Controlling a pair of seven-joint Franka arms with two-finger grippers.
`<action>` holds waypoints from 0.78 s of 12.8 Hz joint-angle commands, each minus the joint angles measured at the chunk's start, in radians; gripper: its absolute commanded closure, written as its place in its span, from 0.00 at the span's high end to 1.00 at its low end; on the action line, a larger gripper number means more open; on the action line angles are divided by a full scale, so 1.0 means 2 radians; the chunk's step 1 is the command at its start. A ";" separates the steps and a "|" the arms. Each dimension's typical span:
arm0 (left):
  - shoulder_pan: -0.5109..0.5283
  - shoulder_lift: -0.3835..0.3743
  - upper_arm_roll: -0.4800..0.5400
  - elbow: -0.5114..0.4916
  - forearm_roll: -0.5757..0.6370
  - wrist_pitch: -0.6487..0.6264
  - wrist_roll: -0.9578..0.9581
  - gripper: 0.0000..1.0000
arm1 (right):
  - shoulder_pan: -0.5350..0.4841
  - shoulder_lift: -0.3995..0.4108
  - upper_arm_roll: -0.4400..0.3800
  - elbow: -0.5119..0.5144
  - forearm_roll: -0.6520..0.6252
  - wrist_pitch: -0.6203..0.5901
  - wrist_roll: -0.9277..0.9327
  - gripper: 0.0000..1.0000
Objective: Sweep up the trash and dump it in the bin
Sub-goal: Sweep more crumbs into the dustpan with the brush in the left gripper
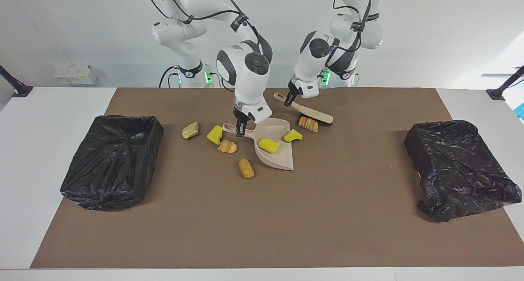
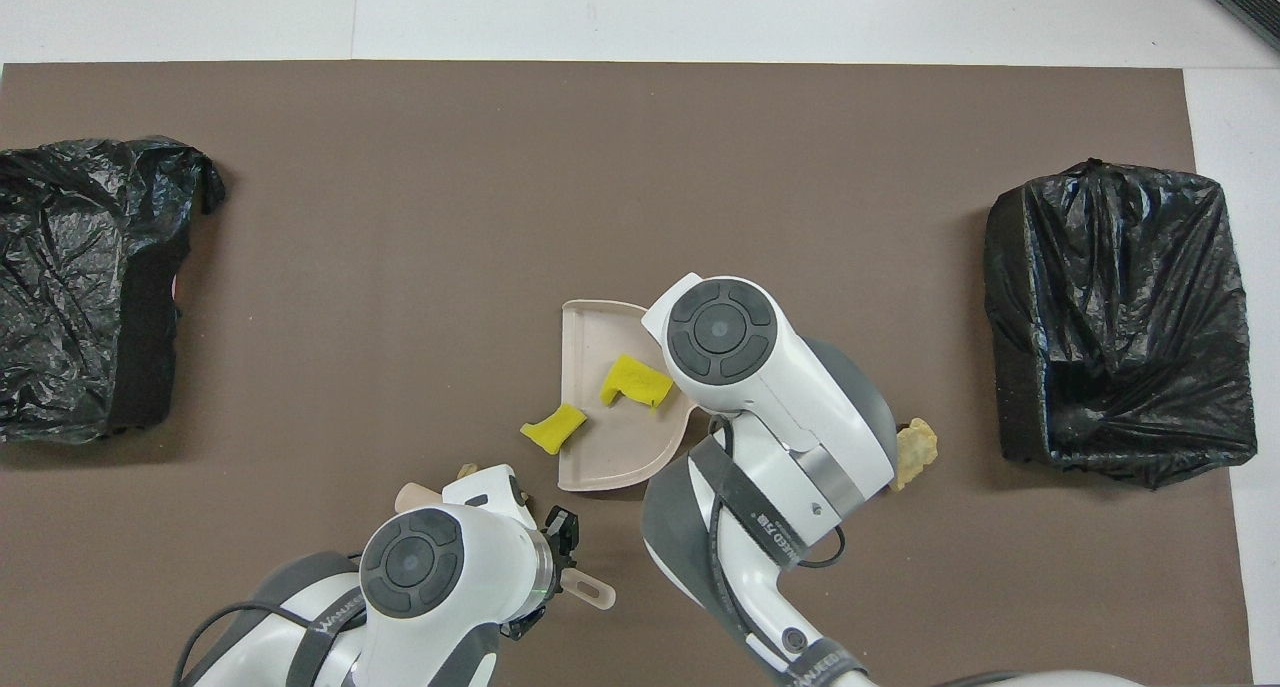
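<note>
Seven scraps of trash lay clustered near the robots' edge of the brown mat, midway between its two ends. One yellow foam chunk sat inside the beige dustpan, and a second yellow chunk touched the pan's rim on the side toward the left arm. A striped bread-like lump lay just beside the brush head, between brush and pan, so a push toward the pan's open mouth appeared to be the coming stroke. Four more pieces lay on the pan's handle side, toward the right arm's end: a third yellow chunk, a croissant-like lump, a pale crust and an orange roll.

The left gripper was pinched on the brush handle, whose long axis ran slantwise toward the left arm's end. The right gripper was clamped on the dustpan handle, the pan resting on the mat.

Two bins lined with black bags stood well apart, one at each end: the right-arm bin and the left-arm bin. Open mat stretched away from the robots.
</note>
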 commanded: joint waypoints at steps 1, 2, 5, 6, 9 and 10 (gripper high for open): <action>0.009 0.013 -0.001 0.010 -0.008 0.007 0.067 0.00 | -0.007 -0.015 0.004 -0.020 -0.009 0.021 -0.016 0.00; 0.009 0.013 -0.001 0.010 -0.008 0.006 0.103 0.00 | -0.008 -0.014 0.003 -0.019 -0.009 0.024 -0.016 0.00; 0.003 0.015 -0.001 0.018 -0.007 0.007 0.280 0.00 | -0.010 -0.014 0.003 -0.020 -0.008 0.024 -0.015 0.00; 0.002 0.020 -0.002 0.023 -0.007 0.007 0.328 0.00 | -0.010 -0.014 0.003 -0.019 -0.008 0.024 -0.015 0.00; 0.001 0.028 -0.004 0.042 -0.006 0.007 0.453 0.00 | -0.010 -0.013 0.003 -0.020 -0.008 0.030 -0.016 0.00; 0.000 0.032 -0.006 0.048 -0.006 0.007 0.484 0.00 | -0.010 -0.013 0.003 -0.020 -0.008 0.030 -0.015 0.00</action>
